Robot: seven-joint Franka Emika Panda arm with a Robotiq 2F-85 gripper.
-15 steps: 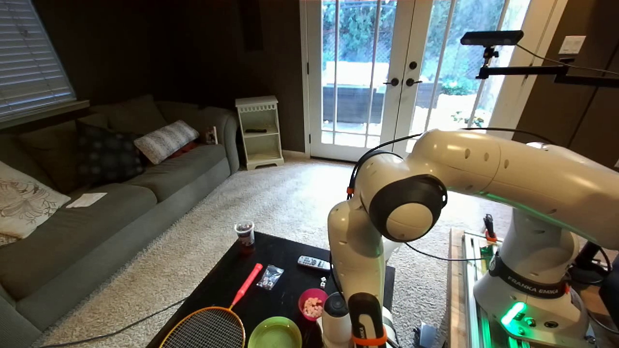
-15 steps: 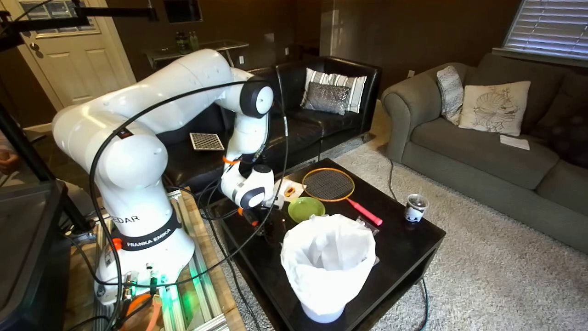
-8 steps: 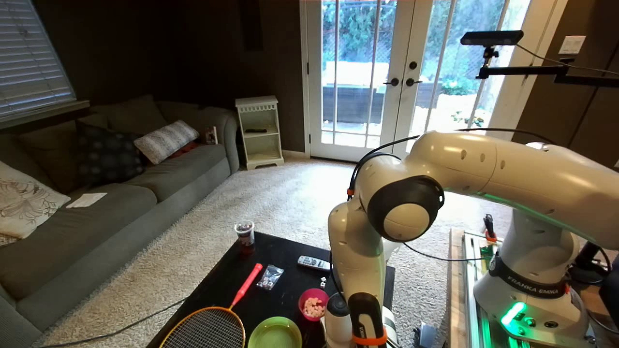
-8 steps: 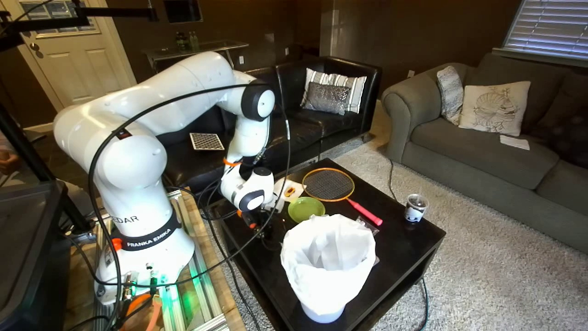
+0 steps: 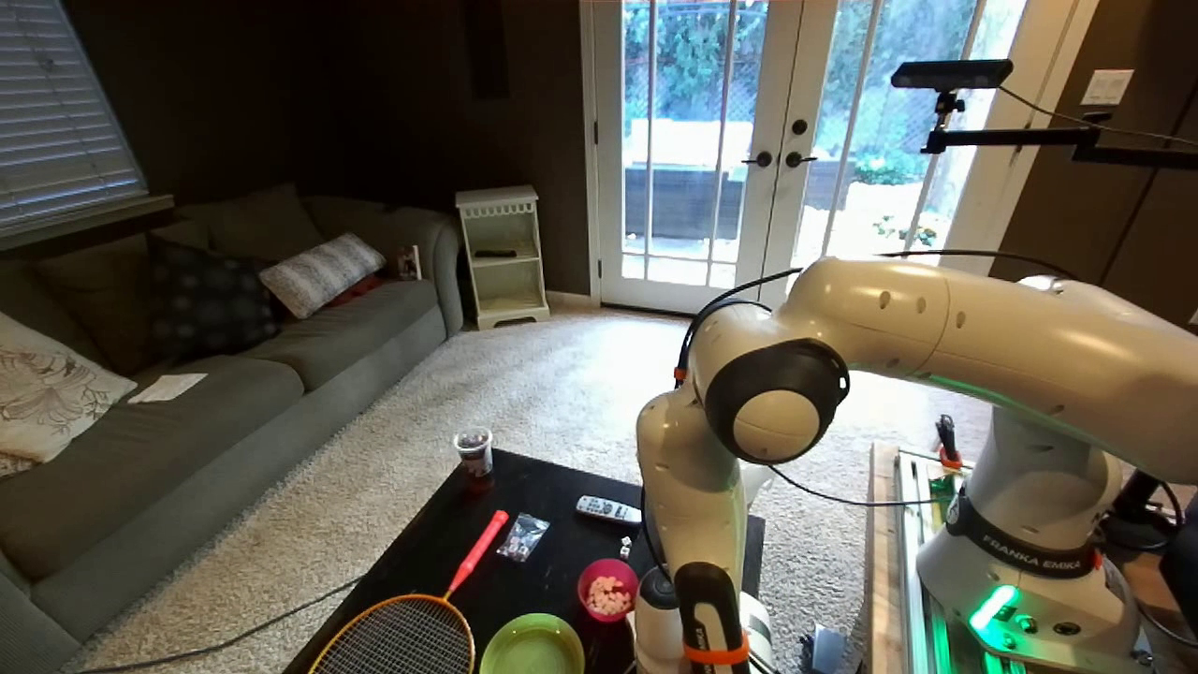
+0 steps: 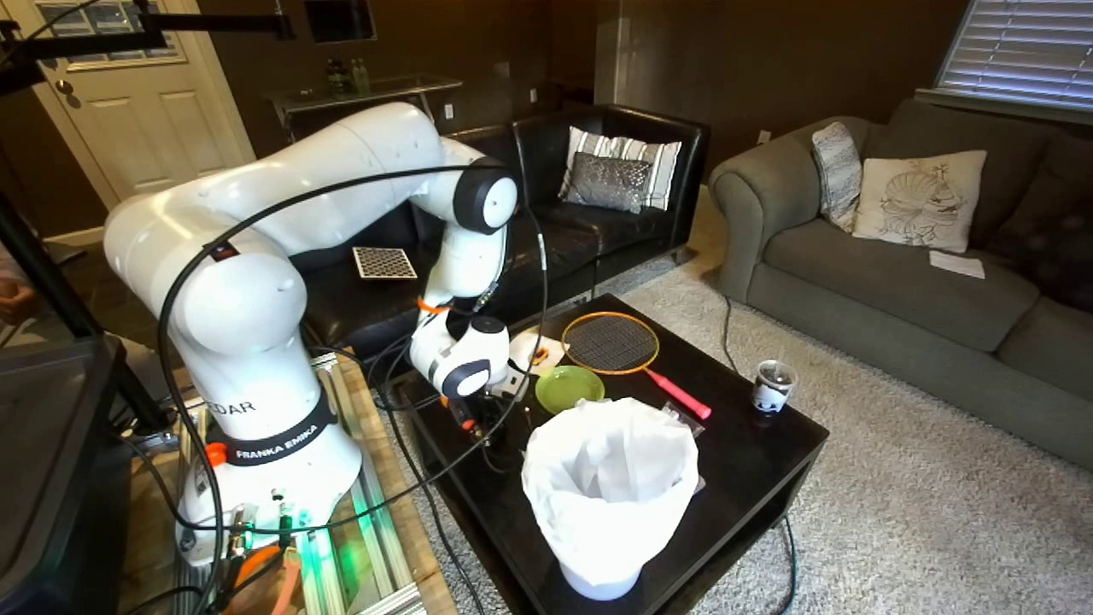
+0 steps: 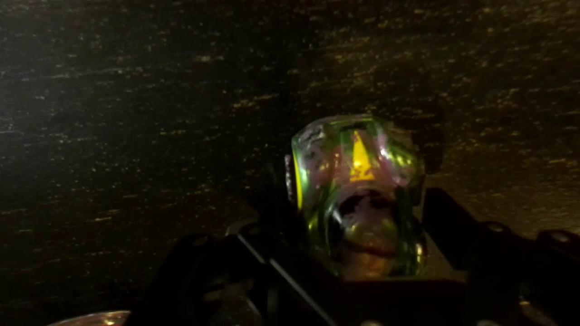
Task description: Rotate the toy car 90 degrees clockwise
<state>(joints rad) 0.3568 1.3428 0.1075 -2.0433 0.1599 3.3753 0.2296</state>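
Observation:
The toy car (image 7: 358,176) shows in the wrist view, right of centre. It is shiny and greenish with a yellow pointed mark, and one end points to the top of the view. My gripper (image 7: 362,206) is open around its lower half, with dark fingers (image 7: 446,222) on both sides. The picture is dark and blurred there, and the left finger barely stands out. In an exterior view the gripper (image 6: 485,431) is a dark shape low over the black table (image 6: 743,465). The car is hidden in both exterior views.
A pink bowl (image 5: 602,567) and a green plate (image 6: 569,389) stand near the gripper. A white-lined bin (image 6: 610,512) stands at the table's near end. A racket (image 6: 610,343), remote (image 5: 608,509), small bag (image 5: 523,537) and cup (image 6: 773,389) are on the table. Cables hang around the arm.
The arm has come down a little, and the hand has shifted slightly. The bowl, plate, racket and bin have not moved.

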